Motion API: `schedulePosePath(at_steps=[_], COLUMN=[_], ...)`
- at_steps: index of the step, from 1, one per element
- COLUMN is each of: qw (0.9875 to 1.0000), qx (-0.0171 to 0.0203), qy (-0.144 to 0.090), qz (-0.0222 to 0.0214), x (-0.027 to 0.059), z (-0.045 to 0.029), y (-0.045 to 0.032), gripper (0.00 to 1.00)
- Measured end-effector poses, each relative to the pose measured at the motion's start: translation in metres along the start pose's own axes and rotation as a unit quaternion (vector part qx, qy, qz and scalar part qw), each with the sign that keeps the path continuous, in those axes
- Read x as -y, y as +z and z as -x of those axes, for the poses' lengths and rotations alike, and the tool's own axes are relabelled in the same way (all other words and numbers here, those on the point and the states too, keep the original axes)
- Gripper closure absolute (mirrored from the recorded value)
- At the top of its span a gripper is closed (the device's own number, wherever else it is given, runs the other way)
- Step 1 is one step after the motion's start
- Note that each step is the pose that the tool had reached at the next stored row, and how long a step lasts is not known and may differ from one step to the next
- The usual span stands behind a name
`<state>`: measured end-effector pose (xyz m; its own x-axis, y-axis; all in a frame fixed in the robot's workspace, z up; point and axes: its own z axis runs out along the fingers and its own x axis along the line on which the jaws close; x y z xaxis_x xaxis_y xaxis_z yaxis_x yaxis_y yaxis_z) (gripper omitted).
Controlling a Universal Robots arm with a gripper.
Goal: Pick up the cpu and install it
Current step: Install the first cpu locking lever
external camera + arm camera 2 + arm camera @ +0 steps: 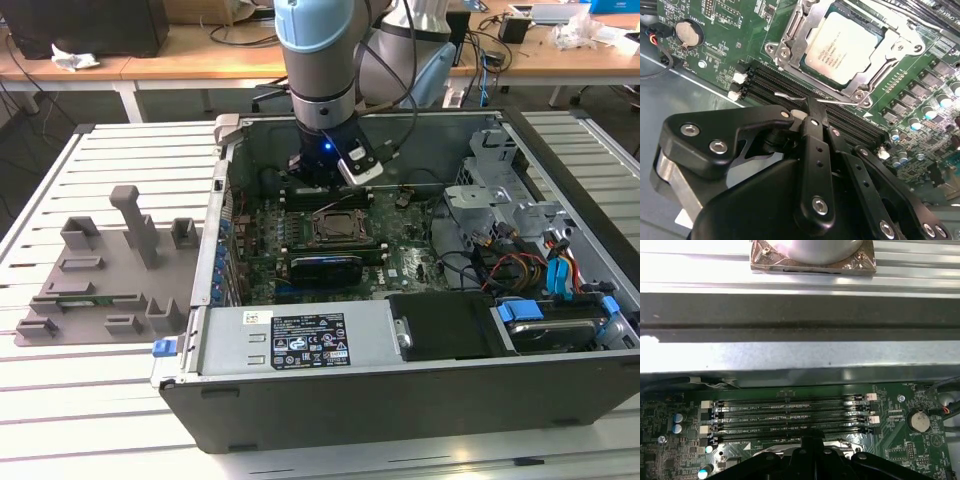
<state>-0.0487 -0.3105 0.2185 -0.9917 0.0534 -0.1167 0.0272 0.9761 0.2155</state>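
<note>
Closest to my camera in the second wrist view is the black linkage of the hand [812, 117], its fingers [815, 165] drawn together into one thin blade with nothing between them, so I read it as closed and empty. It hangs over the row of black memory slots [790, 87] just beside the socket. Past it, the cpu [845, 47] already lies flat inside the metal socket frame [790, 37], its silver top facing up and its edges squared to the opening; I judge the chip is seated. The frame's thin wire lever [790, 96] lies just ahead of the fingertips, which may be why the hand sits so low and narrow here, though I can't tell if they touch.

In the exterior view the arm [320, 60] reaches down into the open computer case [400, 400], which stands on the slatted bench [100, 400], with the socket [343, 226] just below the wrist. The grey plastic holder [110, 270] rests on the bench, well apart on the exterior view's left.

The first wrist view looks across the memory slots toward the case wall [800, 357] and a coin battery [919, 421].
</note>
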Motion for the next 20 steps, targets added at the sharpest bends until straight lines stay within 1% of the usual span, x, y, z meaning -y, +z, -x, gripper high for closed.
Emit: schedulePosePath(at_steps=[1, 2, 4, 5, 7, 9, 11, 14, 20], qw=[1.0000, 1.0000, 0.9999, 0.9998, 0.9996, 0.9995, 0.9993, 0.9989, 0.9986], qx=[0.0016, 0.0044, 0.0148, 0.0185, 0.0274, 0.0321, 0.0352, 0.0384, 0.0402], qy=[0.000, -0.001, -0.003, -0.004, -0.006, -0.001, 0.013, 0.027, 0.035], qz=[0.0000, 0.0004, 0.0012, 0.0013, 0.0019, 0.0013, -0.0009, -0.0031, -0.0042], x=[0.0001, 0.0002, 0.0004, 0.0005, 0.0007, 0.0011, 0.0013, 0.0004, -0.0032], z=[0.0000, 0.0000, -0.0002, -0.0005, -0.0017, -0.0020, -0.0021, -0.0033, -0.0075], y=[0.0004, 0.0008, 0.0021, 0.0023, 0.0031, 0.0044, 0.0056, 0.0075, 0.0085], gripper=[0.89, 0.89, 0.89, 0.89, 0.89, 0.89, 0.89, 0.89, 0.89])
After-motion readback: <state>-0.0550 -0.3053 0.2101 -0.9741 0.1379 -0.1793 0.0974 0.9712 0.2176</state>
